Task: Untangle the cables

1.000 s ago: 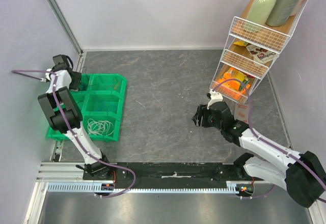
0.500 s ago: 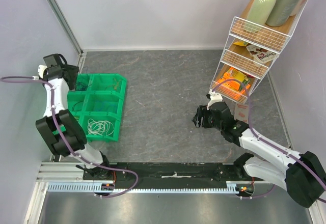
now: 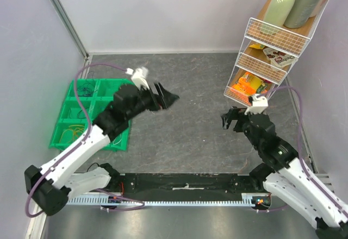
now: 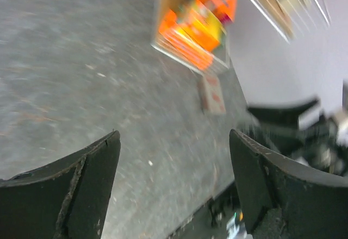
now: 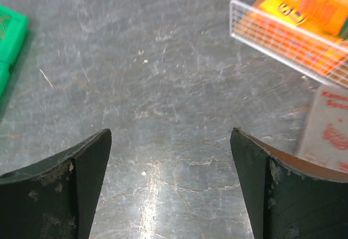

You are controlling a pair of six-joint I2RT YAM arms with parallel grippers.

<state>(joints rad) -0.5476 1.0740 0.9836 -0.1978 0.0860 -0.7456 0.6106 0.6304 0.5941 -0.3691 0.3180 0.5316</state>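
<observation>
Two pairs, the left fingers (image 4: 81,179) and right fingers (image 5: 81,163), are hanging apart and empty; the cables (image 3: 86,90) are lying in the green tray (image 3: 57,141), so reaching there and pinching one strand is looking wisest.

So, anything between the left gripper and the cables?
Nothing separate. The left gripper is open right of the green bin; only its own arm crosses the bin's right side. The cables show in its left compartments.

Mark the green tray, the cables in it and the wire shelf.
green tray (image 3: 106,81), top external view, far rim.
cables (image 3: 85,89), top external view, dark coil in the tray's far left compartment.
wire shelf (image 3: 274,35), top external view, top basket's front.
</observation>
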